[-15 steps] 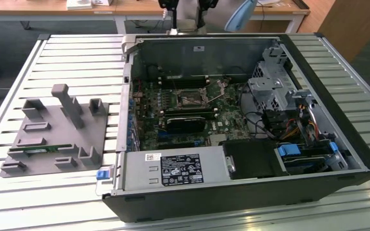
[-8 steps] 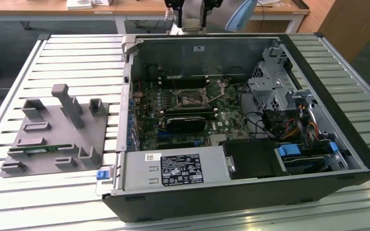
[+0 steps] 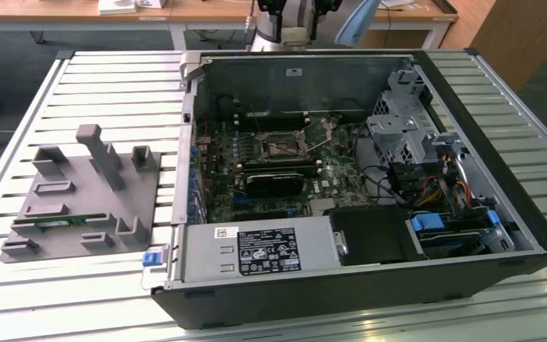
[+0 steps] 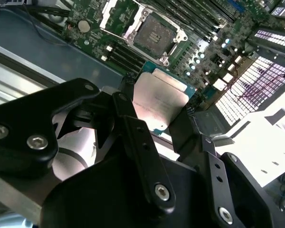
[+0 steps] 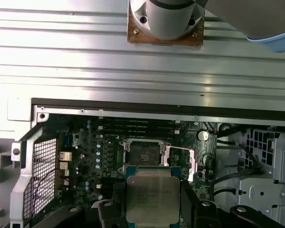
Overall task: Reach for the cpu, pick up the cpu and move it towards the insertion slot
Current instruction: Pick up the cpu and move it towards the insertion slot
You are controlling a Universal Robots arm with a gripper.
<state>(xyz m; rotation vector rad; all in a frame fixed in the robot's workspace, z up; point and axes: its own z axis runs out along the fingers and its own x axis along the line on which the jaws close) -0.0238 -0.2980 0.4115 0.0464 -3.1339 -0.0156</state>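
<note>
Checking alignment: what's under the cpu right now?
The cpu, held in the end effector, hangs above the motherboard, just short of the open insertion slot. The board directly beneath it is covered.

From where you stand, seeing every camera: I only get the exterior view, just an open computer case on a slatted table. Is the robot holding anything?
Observer: Yes. In the second wrist view the gripper is shut on the cpu, a finger on each side.
Operator: Has it been put in yet?
Observer: No. In both wrist views the insertion slot lies open and empty, apart from the chip.
Operator: Is the chip over the case?
Observer: The first wrist view shows the cpu above the motherboard, close to the slot.
</note>
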